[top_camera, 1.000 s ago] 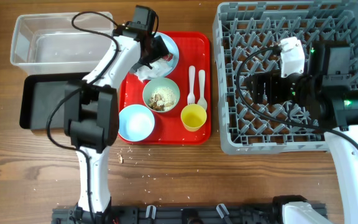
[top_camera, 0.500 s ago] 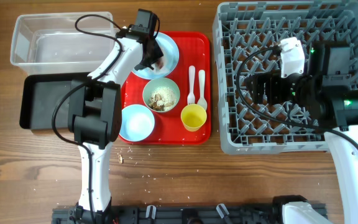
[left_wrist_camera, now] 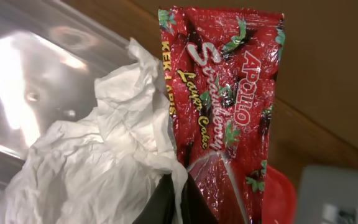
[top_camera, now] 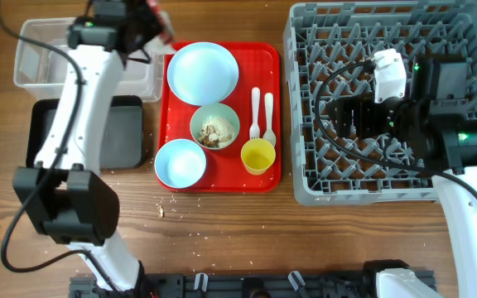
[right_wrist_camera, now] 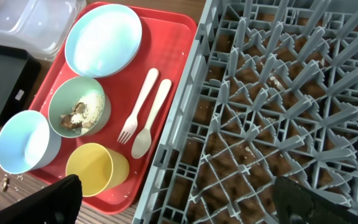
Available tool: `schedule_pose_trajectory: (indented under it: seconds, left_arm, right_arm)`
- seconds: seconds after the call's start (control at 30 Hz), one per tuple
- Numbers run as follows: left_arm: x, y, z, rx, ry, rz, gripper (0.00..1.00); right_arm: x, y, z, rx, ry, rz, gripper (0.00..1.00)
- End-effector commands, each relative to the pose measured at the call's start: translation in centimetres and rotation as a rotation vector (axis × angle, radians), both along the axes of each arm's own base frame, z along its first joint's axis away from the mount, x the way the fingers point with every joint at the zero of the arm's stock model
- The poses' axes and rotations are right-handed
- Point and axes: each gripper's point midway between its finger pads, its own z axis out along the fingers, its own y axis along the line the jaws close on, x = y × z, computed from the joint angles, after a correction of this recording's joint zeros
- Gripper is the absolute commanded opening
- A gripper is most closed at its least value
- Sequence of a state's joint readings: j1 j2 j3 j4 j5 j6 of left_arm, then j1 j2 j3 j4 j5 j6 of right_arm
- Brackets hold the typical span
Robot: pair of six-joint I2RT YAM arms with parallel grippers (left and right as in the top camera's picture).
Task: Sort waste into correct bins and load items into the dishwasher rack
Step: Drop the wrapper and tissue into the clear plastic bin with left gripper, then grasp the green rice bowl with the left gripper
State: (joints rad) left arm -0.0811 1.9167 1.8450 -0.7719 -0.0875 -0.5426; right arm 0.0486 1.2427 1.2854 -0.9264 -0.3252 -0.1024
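Observation:
My left gripper is shut on the red snack wrapper and the crumpled white napkin together. It holds them above the right end of the clear tub. The black tray lies just in front of the tub. On the red tray are the bare blue plate, a bowl with food scraps, an empty bowl, the yellow cup, the fork and the spoon. My right gripper hangs open over the grey rack.
Crumbs are scattered on the wooden table in front of the red tray. The rack's upright pegs fill the space under the right arm. The arm bases stand at the table's near edge.
The left gripper shut on the napkin and wrapper on the plate, lifted them and swung left and back over the clear tub. The plate is now bare. The right arm has not moved.

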Motion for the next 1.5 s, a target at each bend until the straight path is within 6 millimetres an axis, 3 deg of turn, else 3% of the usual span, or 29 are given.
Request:
schedule_pose_trajectory:
  seconds: [0.0, 0.07, 0.1, 0.17, 0.23, 0.27, 0.3, 0.33, 0.4, 0.43, 0.5, 0.63, 0.7, 0.83, 1.0, 1.37, 1.47]
  left_arm:
    - [0.9, 7.7, -3.6, 0.068, 0.059, 0.16, 0.04]
    - [1.6, 10.9, -7.0, 0.067, 0.102, 0.216, 0.13]
    - [1.8, 11.6, -8.1, 0.066, 0.115, 0.228, 0.2]
    - [2.0, 12.2, -9.8, 0.065, 0.141, 0.238, 0.62]
    - [1.9, 12.2, -10.1, 0.066, 0.149, 0.236, 0.86]
    - [1.9, 12.1, -9.2, 0.066, 0.133, 0.23, 0.92]
    - [1.6, 10.7, -7.3, 0.052, 0.115, 0.126, 0.94]
    - [1.3, 9.8, -6.1, 0.037, 0.105, 0.074, 0.94]
    - [-1.3, 7.0, -2.6, -0.051, 0.104, -0.016, 0.95]
    - [-2.5, 5.8, -1.8, -0.08, 0.121, -0.047, 0.94]
    - [-6.8, 2.2, -1.1, -0.111, 0.237, -0.119, 0.87]
    - [-12.9, -6.3, -3.7, -0.045, 0.47, -0.371, 0.87]
    - [-14.8, -11.1, -5.7, -0.015, 0.508, -0.492, 0.78]
    - [-16.6, -16.0, -10.1, 0.016, 0.504, -0.618, 0.6]
    - [-16.7, -18.2, -13.6, 0.031, 0.445, -0.673, 0.43]
    - [-17.1, -18.5, -18.7, 0.101, 0.486, -0.799, 0.44]
    - [-17.5, -19.1, -19.6, 0.12, 0.501, -0.838, 0.4]
  right_arm:
    - [0.4, 0.1, 0.7, 0.017, -0.01, -0.002, 1.0]
    - [0.4, 0.1, 0.7, 0.03, -0.005, -0.019, 1.0]
    - [0.4, 0.1, 0.7, 0.032, -0.006, -0.02, 1.0]
    - [0.4, 0.1, 0.7, 0.032, -0.005, -0.02, 1.0]
    - [0.4, 0.1, 0.7, 0.032, -0.006, -0.021, 1.0]
    - [0.4, 0.1, 0.7, 0.032, -0.006, -0.02, 1.0]
    - [0.4, 0.1, 0.7, 0.032, -0.006, -0.02, 1.0]
    - [0.4, 0.1, 0.7, 0.032, -0.006, -0.02, 1.0]
    - [0.4, 0.1, 0.7, 0.032, -0.005, -0.02, 1.0]
    - [0.4, 0.1, 0.7, 0.031, -0.006, -0.02, 1.0]
    - [0.4, 0.1, 0.7, 0.032, -0.006, -0.02, 1.0]
    - [0.4, 0.1, 0.7, 0.031, -0.005, -0.021, 1.0]
    - [0.4, 0.1, 0.7, 0.031, -0.006, -0.021, 1.0]
    - [0.4, 0.2, 0.7, 0.032, -0.004, -0.019, 1.0]
    - [0.3, 0.2, 0.6, 0.043, 0.008, -0.033, 1.0]
    - [0.2, 0.2, 0.5, 0.042, 0.017, -0.033, 1.0]
    - [0.2, 0.2, 0.5, 0.042, 0.017, -0.033, 1.0]
